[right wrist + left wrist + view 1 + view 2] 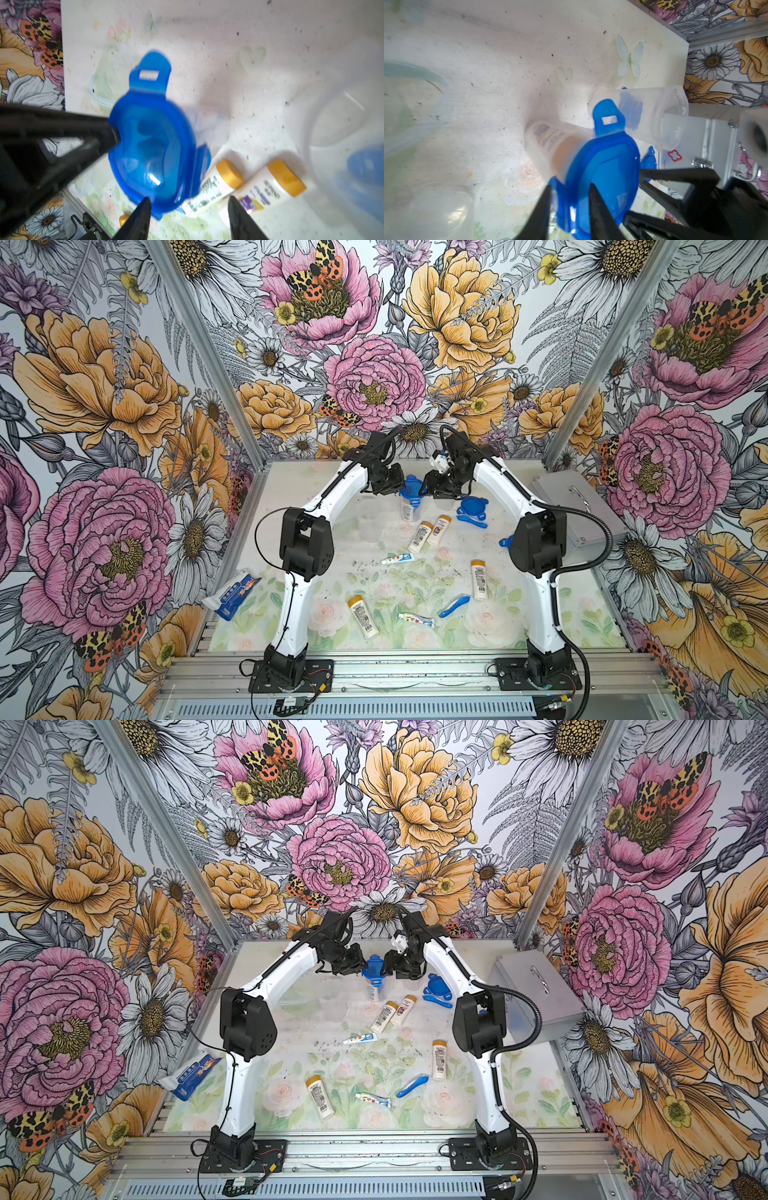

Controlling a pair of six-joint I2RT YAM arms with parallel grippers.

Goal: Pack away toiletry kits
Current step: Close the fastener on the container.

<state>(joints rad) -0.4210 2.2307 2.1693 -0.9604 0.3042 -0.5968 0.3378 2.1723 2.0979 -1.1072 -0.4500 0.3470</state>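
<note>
Two grippers crowd one blue lid. In a top view: lid tilted over the clear cup, far middle. Left wrist: left gripper pinches only the lid's rim; may slip or seat crooked. Right wrist: right gripper open, empty; its fingertip could knock the lid.

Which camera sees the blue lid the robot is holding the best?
The left wrist view: the blue lid looks big and sharp there, pinched in the left pincer. The right wrist view shows it whole but blurry. In both top views it is small and far away.
</note>
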